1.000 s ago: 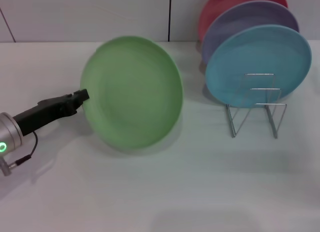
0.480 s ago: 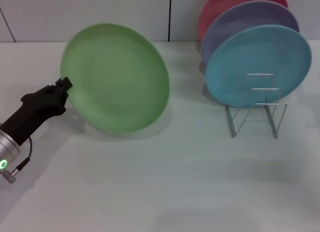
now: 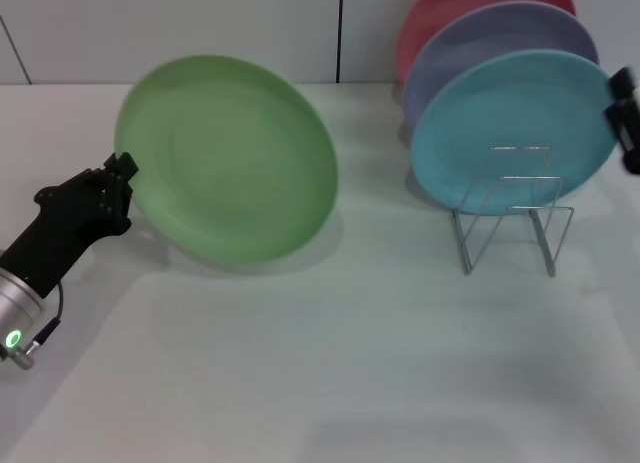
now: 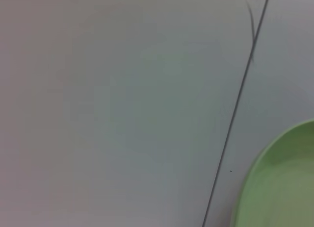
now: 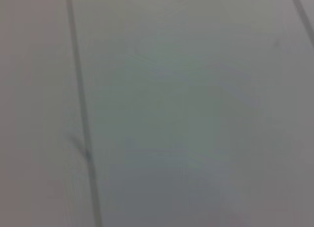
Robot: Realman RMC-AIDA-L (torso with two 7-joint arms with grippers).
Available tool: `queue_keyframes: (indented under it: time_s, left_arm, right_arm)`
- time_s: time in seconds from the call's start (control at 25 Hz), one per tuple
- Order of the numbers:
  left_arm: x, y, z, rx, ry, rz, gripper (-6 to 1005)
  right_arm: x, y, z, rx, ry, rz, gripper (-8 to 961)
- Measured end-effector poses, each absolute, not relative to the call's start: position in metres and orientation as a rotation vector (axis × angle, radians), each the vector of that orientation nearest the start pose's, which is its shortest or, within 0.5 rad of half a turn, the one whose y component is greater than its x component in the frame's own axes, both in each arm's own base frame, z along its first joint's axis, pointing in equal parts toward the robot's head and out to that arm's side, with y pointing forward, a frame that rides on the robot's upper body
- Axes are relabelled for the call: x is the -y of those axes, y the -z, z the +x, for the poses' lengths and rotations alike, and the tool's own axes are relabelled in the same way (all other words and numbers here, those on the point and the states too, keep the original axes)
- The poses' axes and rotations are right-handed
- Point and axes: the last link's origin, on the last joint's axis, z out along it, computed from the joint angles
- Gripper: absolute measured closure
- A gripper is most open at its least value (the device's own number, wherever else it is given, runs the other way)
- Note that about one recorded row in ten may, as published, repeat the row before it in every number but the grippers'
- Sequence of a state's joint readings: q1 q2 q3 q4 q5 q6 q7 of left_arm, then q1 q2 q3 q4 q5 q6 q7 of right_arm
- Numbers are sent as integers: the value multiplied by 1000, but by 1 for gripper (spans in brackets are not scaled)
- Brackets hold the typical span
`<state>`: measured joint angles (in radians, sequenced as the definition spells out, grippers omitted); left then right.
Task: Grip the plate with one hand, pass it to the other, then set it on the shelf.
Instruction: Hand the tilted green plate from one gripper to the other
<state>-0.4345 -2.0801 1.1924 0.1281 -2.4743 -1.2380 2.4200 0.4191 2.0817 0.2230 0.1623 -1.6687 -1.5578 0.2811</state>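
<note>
Left gripper (image 3: 118, 173): we have it clamped on the green plate's rim at the plate's nine o'clock, arm running down toward seven o'clock on the table.

Green plate (image 3: 226, 159): held tilted and lifted off the white table (image 3: 330, 363), its face turned toward us; half a second back it sat almost the same, and a second back it was lower and further toward three o'clock, so our lift has about levelled off.

Right gripper (image 3: 627, 118): newly in the head view at the three o'clock edge, beside the blue plate; it was absent in both earlier frames. Its fingers are apart.

Wire rack (image 3: 512, 218): stands at four o'clock from the green plate, well apart from it, with the blue plate (image 3: 515, 123), lavender plate (image 3: 500, 43) and a red plate (image 3: 450, 13) behind its front loops.

Meaning for the task: we judge the grip step done and the hand-over just opening; the two grippers are still well apart.

Next need: we think the right gripper must reach the free rim at three o'clock.
</note>
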Motion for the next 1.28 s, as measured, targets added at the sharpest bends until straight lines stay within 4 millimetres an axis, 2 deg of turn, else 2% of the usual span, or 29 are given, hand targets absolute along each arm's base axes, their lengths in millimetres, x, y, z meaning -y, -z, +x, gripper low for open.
queue_keyframes:
  time_s: [0.48, 0.76, 1.28]
  left_arm:
    - [-327, 29, -311, 749, 964, -1852, 967]
    - [-326, 27, -308, 734, 994, -1844, 967]
    - [-329, 28, -305, 712, 988, -1832, 967]
  right_arm:
    - [-281, 47, 276, -468, -1088, -1767, 234]
    - [-280, 84, 250, -537, -1075, -1891, 235]
    - [-276, 111, 227, -648, -1095, -1975, 235]
